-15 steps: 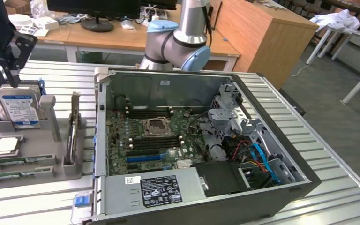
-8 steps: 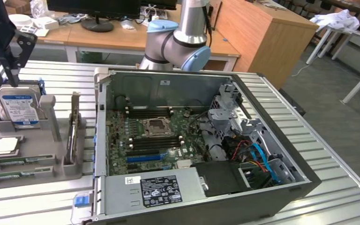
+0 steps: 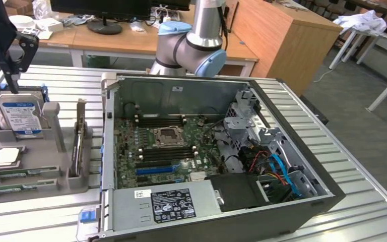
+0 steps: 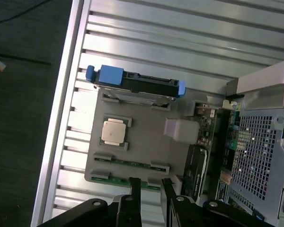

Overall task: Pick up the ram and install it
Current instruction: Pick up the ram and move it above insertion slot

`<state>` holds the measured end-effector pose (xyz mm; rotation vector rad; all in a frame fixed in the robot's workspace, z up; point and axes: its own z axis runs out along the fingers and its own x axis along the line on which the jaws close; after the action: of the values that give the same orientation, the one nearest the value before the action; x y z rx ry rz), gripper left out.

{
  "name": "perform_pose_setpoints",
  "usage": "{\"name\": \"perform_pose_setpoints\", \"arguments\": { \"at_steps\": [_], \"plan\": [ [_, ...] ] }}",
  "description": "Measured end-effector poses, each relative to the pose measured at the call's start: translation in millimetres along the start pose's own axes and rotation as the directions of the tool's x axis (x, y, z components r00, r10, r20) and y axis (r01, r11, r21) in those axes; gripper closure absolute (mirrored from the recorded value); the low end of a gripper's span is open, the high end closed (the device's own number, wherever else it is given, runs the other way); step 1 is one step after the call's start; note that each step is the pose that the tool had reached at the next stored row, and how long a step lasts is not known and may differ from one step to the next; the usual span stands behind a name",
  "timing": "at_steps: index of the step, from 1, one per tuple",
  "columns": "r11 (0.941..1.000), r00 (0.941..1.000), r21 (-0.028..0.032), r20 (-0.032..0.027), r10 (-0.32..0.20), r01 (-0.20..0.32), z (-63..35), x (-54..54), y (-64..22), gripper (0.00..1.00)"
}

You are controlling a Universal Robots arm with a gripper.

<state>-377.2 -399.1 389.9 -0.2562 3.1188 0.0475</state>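
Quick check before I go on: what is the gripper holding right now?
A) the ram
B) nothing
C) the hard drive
B: the gripper stands open with nothing between its fingers, and the ram stands on edge in the grey tray.

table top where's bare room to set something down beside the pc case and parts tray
Bare slats lie in front of the grey tray, at the near corner of the table, and in a strip beside the open case, at the exterior view's right. The tray itself is crowded: hard drive, processor, ram sticks.
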Motion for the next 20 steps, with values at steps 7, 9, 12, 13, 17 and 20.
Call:
{"name": "perform_pose_setpoints", "arguments": {
  "at_steps": [7,9,12,13,17,20],
  "plan": [
    [0.9941,0.9941,0.0062,-0.0103,-0.108,0.108,-0.1,0.1,0.1,0.69],
    [0.9896,0.9895,0.0054,-0.0115,-0.144,0.144,0.1,0.1,0.1,0.69],
    [0.9800,0.9799,0.0042,-0.0136,-0.199,0.199,0.1,0.1,0.1,0.69],
    [0.9763,0.9762,0.0037,-0.0142,-0.216,0.216,0.2,0.1,0.1,0.69],
    [0.9582,0.9581,0.0019,-0.0166,-0.286,0.286,0.3,0.1,0.0,0.69],
    [0.9409,0.9407,0.0004,-0.0183,-0.339,0.339,0.4,0.1,0.0,0.69]
  ]
}}
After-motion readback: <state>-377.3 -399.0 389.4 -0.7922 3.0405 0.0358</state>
